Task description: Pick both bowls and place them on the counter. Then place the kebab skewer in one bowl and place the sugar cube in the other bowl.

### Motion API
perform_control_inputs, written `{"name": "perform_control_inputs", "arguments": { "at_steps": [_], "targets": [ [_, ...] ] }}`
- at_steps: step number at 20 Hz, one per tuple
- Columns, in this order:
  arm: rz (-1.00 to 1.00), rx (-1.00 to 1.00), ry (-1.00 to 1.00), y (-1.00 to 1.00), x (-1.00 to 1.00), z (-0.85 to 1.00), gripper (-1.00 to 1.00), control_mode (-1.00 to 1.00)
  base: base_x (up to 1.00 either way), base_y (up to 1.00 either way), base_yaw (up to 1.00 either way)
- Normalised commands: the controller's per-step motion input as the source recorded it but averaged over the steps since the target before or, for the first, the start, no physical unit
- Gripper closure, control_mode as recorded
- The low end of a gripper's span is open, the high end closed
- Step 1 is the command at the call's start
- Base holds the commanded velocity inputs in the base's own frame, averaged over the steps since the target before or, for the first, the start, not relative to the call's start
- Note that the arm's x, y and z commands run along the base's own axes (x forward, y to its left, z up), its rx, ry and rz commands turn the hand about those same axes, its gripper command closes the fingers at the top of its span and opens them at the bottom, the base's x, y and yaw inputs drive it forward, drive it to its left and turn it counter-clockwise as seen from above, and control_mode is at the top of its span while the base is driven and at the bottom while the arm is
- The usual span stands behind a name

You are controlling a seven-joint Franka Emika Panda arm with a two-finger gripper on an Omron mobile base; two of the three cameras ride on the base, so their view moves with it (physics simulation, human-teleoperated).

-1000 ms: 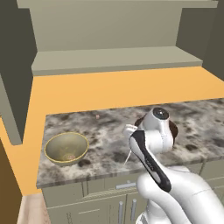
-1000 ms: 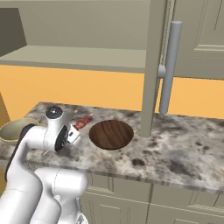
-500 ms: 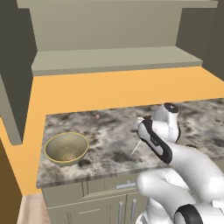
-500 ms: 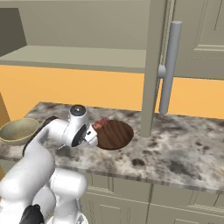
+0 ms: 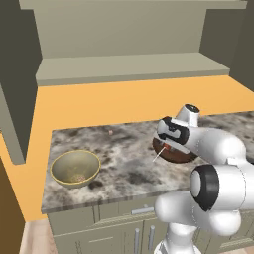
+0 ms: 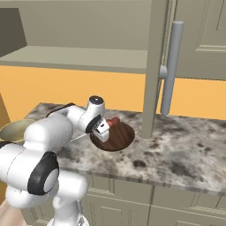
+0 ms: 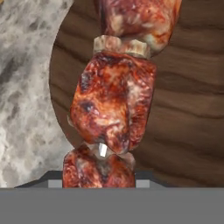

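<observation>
Rendered kitchen: a speckled grey-brown stone tabletop (image 5: 124, 158) runs across the lower half of both base views, with pale olive cabinet fronts (image 6: 176, 203) below it, an orange surface (image 5: 99, 106) behind it and an olive-grey shelf (image 5: 129, 67) higher up. In the right base view a cabinet door edge with a long grey bar handle (image 6: 171, 66) stands upper right.

Hidden or unclear: the dark brown wood-grained bowl (image 6: 119, 137) sits centre-left on the tabletop in the right base view; in the left base view the arm covers most of it, only its near rim showing (image 5: 173, 158). The deep beige-olive bowl (image 5: 75, 167) stands lower left on the tabletop, well apart from the brown one; in the right base view the arm hides only a little of it at the left edge (image 6: 13, 129). A tiny pale speck (image 5: 110, 132) lies on the stone behind it, too small to identify.

Arm: it rises from the lower frame and folds forward, wrist bent down, the gripper (image 6: 105, 129) low over the brown bowl's near-left rim. The jaws pinch the kebab skewer (image 7: 114, 100); its meat chunks hang over the wood-grain in the hand view, and its pale stick (image 5: 158, 155) juts out down-left in the left base view.
</observation>
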Motion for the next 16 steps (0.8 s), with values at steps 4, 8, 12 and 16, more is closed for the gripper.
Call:
{"name": "perform_control_inputs", "arguments": {
  "at_steps": [4, 8, 12, 16],
  "targets": [
    [0.0, 0.0, 0.01, -0.18, 0.33, -0.32, 1.0, -1.0, 0.0, 0.0, 0.0],
    [0.0, 0.0, 0.01, -0.19, 0.38, -0.31, 1.0, -1.0, 0.0, 0.0, 0.0],
    [0.0, 0.0, 0.0, -0.28, 0.3, -0.24, 1.0, -1.0, 0.0, 0.0, 0.0],
    [0.0, 0.01, 0.0, -0.29, 0.04, -0.16, 1.0, -1.0, 0.0, 0.0, 0.0]
  ]
}}
